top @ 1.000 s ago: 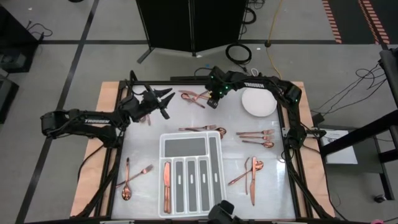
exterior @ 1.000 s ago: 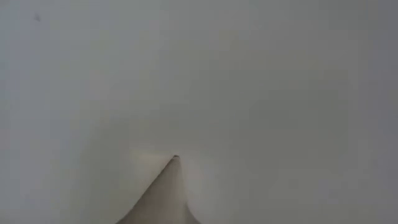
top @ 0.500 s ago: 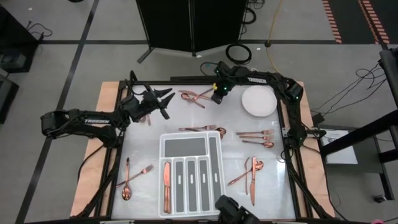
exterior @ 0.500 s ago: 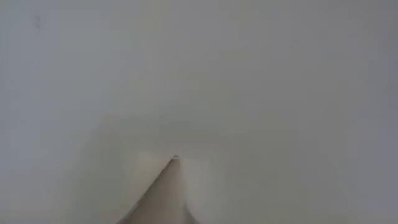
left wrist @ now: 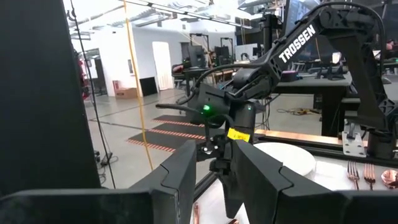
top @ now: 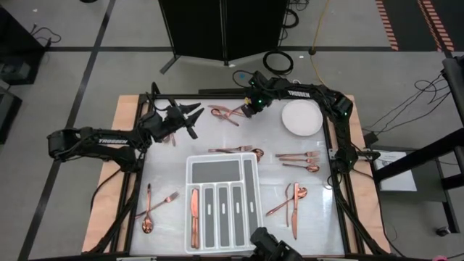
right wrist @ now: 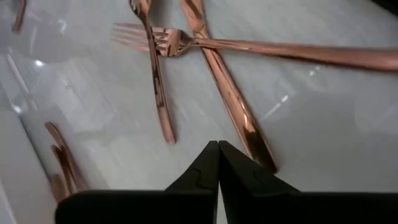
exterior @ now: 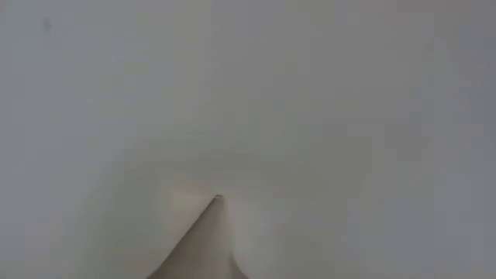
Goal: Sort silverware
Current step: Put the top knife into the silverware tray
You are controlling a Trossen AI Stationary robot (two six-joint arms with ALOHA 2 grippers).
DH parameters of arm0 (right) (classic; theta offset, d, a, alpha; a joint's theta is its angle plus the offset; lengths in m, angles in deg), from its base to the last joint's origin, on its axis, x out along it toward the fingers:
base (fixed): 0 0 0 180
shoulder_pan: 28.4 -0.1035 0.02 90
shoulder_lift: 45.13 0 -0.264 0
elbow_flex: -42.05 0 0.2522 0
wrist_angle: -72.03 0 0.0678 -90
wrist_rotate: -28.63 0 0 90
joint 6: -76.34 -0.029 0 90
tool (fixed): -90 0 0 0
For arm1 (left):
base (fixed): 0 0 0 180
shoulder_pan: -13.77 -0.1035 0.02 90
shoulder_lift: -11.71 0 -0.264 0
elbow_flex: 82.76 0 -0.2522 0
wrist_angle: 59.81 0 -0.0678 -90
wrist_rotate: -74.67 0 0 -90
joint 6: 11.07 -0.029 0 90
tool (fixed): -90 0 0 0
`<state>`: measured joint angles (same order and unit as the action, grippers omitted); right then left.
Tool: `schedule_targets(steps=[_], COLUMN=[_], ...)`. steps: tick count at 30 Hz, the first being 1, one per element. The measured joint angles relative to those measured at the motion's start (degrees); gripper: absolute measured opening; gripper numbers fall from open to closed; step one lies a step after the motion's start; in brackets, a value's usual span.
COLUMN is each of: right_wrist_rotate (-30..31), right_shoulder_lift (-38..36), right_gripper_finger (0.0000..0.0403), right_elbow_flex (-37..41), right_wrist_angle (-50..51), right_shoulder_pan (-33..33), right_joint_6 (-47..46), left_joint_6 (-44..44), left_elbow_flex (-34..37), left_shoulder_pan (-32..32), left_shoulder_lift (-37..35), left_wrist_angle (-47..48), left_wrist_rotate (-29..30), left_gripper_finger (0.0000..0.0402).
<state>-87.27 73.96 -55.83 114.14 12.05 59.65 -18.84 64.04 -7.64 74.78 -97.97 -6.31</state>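
Right wrist view: right gripper (right wrist: 217,149) pinched shut, empty, above crossed silverware (right wrist: 230,99) at table's twelve o'clock; stiff, slick, flat (pinch mid-handle); left gripper (top: 190,119) seemingly half-open, waiting.

Silverware (right wrist: 233,99) glossy copper metal; table (right wrist: 323,124) smooth, glossy.

The right gripper (top: 249,109) has stayed near the crossed silverware (top: 227,112) at the far middle, and is still held just beside those pieces. Its fingers (right wrist: 217,163) are pressed together with nothing between them. The pieces themselves appear not to have been shifted, though the overhead view is small.
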Motion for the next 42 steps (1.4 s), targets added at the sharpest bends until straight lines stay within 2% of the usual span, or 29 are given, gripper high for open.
schedule_targets(steps=[5, 10, 17, 23, 33, 36, 42], right_wrist_rotate=[1.4, 6.8, 7.1, 8.0, 11.6, 12.3, 18.4], right_shoulder_lift=[0.0, 0.0, 0.0, 0.9, 1.6, 1.4, 1.0], right_gripper_finger=[0.0000, 0.0000, 0.0000, 0.0000, 0.0000, 0.0000, 0.0000], right_elbow_flex=[0.0, 0.7, 1.6, 1.5, 1.3, 1.2, 1.1], right_wrist_angle=[2.4, 2.0, 1.8, 0.7, 3.2, 9.4, 22.9], right_shoulder_pan=[-1.2, -2.1, -2.0, -1.1, -1.2, -1.2, -1.2], right_joint_6=[-5.9, -13.8, -25.9, -29.4, -29.3, -25.8, -17.4], left_joint_6=[0.0, 0.0, -1.4, -2.6, -3.4, -3.3, -3.2], left_elbow_flex=[0.0, 0.0, 0.0, 0.0, 0.0, 0.0, 0.0], left_shoulder_pan=[0.0, 0.0, 0.0, 0.0, -1.2, -1.5, -1.5], left_shoulder_lift=[0.0, 0.0, 0.0, 0.0, 0.0, 0.0, 0.0], left_wrist_angle=[0.0, 0.4, 2.0, 2.2, 5.3, 5.5, 5.5], left_wrist_rotate=[0.0, 0.0, 0.0, 0.0, -0.1, -0.1, -0.3], left_gripper_finger=[0.0112, 0.0112, 0.0112, 0.0112, 0.0112, 0.0112, 0.0112])
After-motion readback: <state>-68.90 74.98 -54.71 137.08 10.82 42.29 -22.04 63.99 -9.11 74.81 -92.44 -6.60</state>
